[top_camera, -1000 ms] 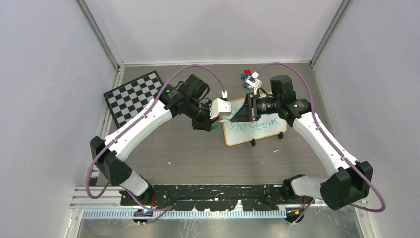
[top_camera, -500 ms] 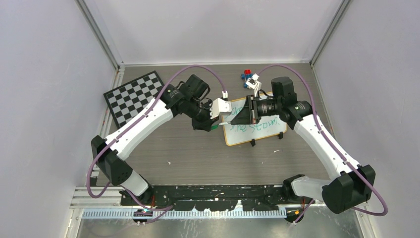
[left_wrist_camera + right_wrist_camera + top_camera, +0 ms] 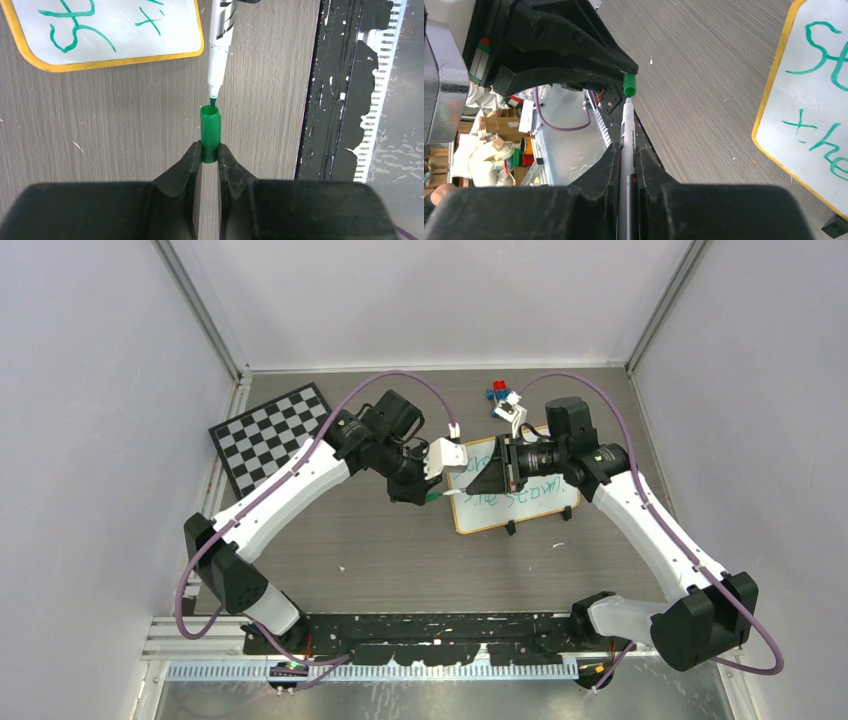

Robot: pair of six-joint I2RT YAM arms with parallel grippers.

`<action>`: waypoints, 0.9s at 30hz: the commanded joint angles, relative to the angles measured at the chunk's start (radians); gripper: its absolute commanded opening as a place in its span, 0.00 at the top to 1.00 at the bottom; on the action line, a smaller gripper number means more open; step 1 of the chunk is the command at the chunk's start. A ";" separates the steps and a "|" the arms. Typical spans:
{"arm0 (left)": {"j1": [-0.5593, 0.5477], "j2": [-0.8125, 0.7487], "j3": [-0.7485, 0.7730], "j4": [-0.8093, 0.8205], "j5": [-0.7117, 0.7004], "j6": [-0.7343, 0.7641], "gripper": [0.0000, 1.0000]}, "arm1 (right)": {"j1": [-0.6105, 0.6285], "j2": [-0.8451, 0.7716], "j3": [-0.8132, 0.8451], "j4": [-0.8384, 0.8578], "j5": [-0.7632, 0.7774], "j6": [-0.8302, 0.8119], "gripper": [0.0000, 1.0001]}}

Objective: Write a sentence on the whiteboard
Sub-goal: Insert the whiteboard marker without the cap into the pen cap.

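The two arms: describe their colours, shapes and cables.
Both the left arm and the right arm have white link shells with black joints and black bases. A purple cable loops along each. The left gripper and right gripper have black, wedge-shaped fingers tapering to narrow tips.

a white, rectangular whiteboard (image 3: 530, 514) with a thin yellow-tan frame and rounded corners lies flat on the grey wood-grain table (image 3: 400, 550). it sits right of centre, turned slightly off square, with two small black clips (image 3: 510, 528) on its near edge. the sentence (image 3: 520, 494), handwritten in green marker, runs in two lines. the lower line reads "the storm"; the upper, beginning "st", is mostly hidden from overhead. both lines start close to the frame's left side.
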 commanded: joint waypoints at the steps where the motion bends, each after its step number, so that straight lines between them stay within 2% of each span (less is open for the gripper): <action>1: -0.005 -0.011 0.043 -0.005 0.035 -0.015 1.00 | 0.005 -0.017 0.021 -0.004 0.015 -0.023 1.00; 27: -0.062 0.046 0.126 -0.001 0.013 -0.040 1.00 | 0.028 0.018 0.014 -0.003 0.031 -0.034 1.00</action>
